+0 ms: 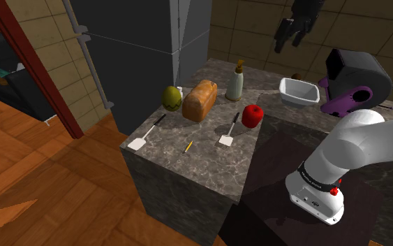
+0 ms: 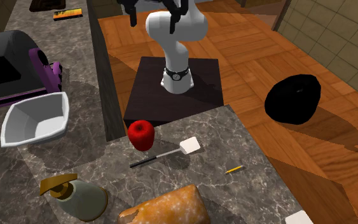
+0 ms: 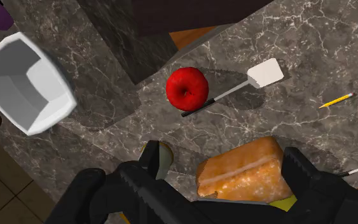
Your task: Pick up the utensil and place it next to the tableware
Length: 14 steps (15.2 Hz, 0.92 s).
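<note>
Two white-headed spatulas with black handles lie on the marble counter [image 1: 188, 164]. One spatula [image 1: 230, 131] [image 2: 171, 151] [image 3: 234, 89] rests beside a red apple [image 1: 253, 115] [image 2: 141, 134] [image 3: 187, 88]. The other spatula [image 1: 146, 135] lies towards the shoulder view's left. The tableware is a white bowl [image 1: 299, 91] [image 2: 34, 121] [image 3: 25, 83], which stands near a dark appliance. My gripper [image 1: 290, 38] [image 3: 222, 167] hangs open high above the counter, over the area by the red apple and with nothing between its fingers.
A bread loaf [image 1: 199, 100] [image 3: 244, 168], a soap bottle [image 1: 236, 82] [image 2: 75, 194], a green-yellow fruit [image 1: 171, 98] and a yellow pencil [image 1: 187, 147] [image 3: 336, 100] share the counter. A dark and purple appliance [image 1: 352, 80] stands by the bowl. A black object [image 2: 292, 98] lies on the wooden floor.
</note>
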### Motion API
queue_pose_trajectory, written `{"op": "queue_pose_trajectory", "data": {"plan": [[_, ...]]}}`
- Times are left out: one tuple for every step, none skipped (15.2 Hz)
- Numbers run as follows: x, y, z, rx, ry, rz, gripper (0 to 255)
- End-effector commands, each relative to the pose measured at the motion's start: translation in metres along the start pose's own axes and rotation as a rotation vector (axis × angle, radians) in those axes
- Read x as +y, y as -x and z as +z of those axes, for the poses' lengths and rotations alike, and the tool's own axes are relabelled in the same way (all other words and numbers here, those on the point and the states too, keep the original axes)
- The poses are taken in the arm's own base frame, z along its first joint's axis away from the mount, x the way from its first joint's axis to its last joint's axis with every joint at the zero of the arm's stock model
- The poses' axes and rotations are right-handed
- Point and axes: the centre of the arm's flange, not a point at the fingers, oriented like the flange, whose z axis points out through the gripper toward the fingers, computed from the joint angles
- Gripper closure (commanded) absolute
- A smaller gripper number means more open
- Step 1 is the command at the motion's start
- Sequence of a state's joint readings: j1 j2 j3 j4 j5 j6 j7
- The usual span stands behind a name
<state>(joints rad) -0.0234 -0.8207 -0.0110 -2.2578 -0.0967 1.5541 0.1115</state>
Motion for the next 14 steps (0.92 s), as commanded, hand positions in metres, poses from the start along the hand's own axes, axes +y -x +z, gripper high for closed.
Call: {"op": "queue_pose_trajectory", "data": {"plan": [[0.0, 0.0, 0.0, 0.0, 0.0, 0.0, 0], [-0.003, -0.002, 0.013, -0.003, 0.001, 0.031, 0], [-0.006, -0.004, 0.026, -0.006, 0.002, 0.062, 0], [-0.009, -0.005, 0.038, -0.008, 0.003, 0.093, 0], [-0.012, -0.007, 0.051, -0.011, 0.004, 0.124, 0], [-0.014, -0.009, 0.064, -0.014, 0.005, 0.155, 0], [-0.017, -0.011, 0.077, -0.017, 0.005, 0.186, 0], [-0.02, -0.013, 0.09, -0.02, 0.006, 0.217, 0], [-0.022, -0.015, 0.103, -0.023, 0.007, 0.248, 0], [-0.025, -0.017, 0.116, -0.025, 0.008, 0.279, 0], [-0.027, -0.02, 0.129, -0.028, 0.009, 0.31, 0], [-0.029, -0.022, 0.141, -0.031, 0.01, 0.341, 0], [-0.032, -0.024, 0.154, -0.034, 0.011, 0.372, 0], [-0.034, -0.026, 0.167, -0.037, 0.012, 0.403, 0]]}}
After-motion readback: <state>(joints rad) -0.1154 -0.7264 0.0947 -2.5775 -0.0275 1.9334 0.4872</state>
